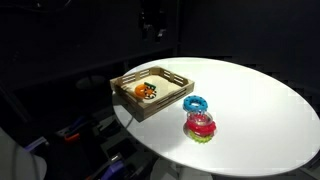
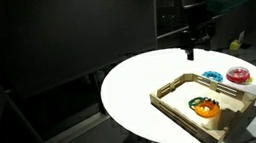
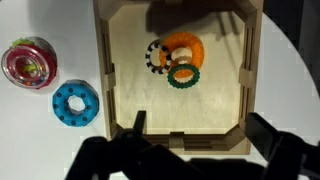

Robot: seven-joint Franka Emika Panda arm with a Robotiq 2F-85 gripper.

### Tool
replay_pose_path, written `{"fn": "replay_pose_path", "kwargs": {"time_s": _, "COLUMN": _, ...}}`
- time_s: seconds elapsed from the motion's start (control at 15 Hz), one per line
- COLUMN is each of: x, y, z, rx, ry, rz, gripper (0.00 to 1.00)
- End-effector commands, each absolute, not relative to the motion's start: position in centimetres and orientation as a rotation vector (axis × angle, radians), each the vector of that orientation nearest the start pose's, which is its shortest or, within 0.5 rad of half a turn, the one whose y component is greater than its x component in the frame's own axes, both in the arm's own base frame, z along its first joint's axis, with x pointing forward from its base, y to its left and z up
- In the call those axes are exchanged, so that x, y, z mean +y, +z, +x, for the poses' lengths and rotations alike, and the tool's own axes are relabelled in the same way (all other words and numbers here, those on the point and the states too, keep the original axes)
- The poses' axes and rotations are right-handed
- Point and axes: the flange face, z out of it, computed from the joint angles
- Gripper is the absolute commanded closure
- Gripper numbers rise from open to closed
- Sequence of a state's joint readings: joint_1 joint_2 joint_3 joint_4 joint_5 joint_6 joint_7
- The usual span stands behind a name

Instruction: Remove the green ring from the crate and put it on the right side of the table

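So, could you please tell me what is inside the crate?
The crate holds an orange ring, a green ring overlapping its edge, and a black-and-white ring partly covering the orange one. What lies beneath them is hidden.

The crate [image 3: 103, 70] under me was pale bare wood, matt, with no varnish shine that I could see. The table [image 3: 35, 135] had a smooth white top. The green ring [image 3: 183, 76] and the orange ring [image 3: 185, 48] looked like dull plastic. The blue ring [image 3: 75, 102] was plastic too, with a knobbly surface, and the pink ring [image 3: 28, 63] was clear and glossy. My gripper [image 3: 198, 128] showed dark and matt, too blurred to tell more.
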State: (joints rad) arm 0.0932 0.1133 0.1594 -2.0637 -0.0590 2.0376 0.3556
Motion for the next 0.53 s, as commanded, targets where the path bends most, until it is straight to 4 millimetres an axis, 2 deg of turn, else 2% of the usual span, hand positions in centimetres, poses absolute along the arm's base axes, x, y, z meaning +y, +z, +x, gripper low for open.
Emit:
{"fn": "replay_pose_path", "kwargs": {"time_s": 0.0, "x": 13.7, "y": 33.8, "z": 52.9, "rx": 0.138, "ry": 0.168, "rz": -3.182, "gripper": 0.00}}
{"fn": "replay_pose_path", "kwargs": {"time_s": 0.47, "x": 12.5, "y": 27.6, "z": 51.2, "rx": 0.157, "ry": 0.278, "rz": -3.180, "gripper": 0.00}}
